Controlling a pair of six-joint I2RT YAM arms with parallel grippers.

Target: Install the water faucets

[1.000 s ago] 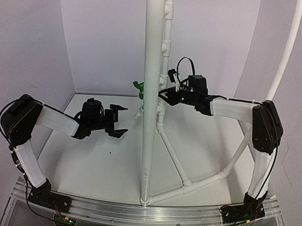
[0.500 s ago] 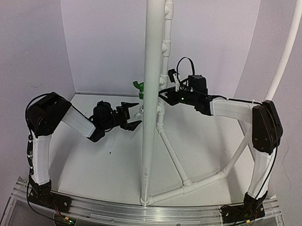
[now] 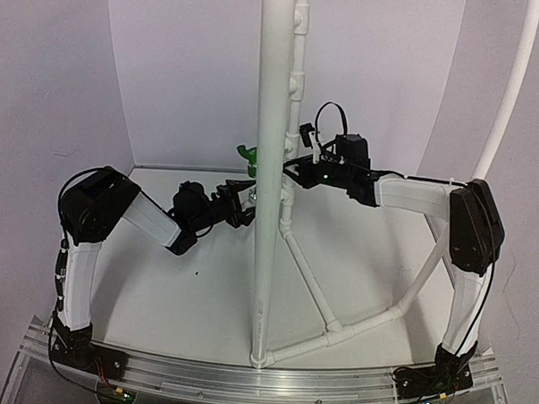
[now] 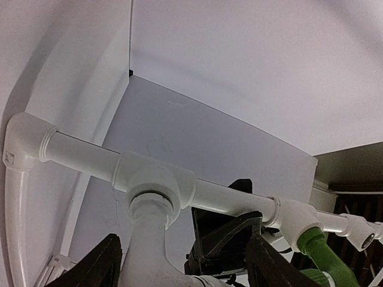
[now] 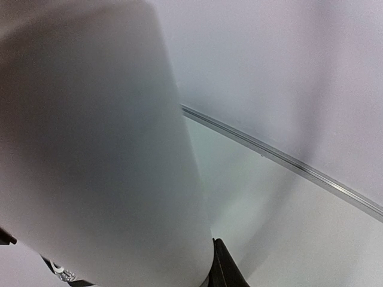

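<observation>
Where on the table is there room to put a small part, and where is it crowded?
Free: table between left arm and tall front pipe; inside the fork of slanted pipes. Crowded: around green faucet, where left hand and right hand meet at thin upright pipe.

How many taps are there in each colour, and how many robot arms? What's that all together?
green faucet: 1
white faucet: 1
robot arms: 2, the left arm and the right arm
Total: 4
</observation>
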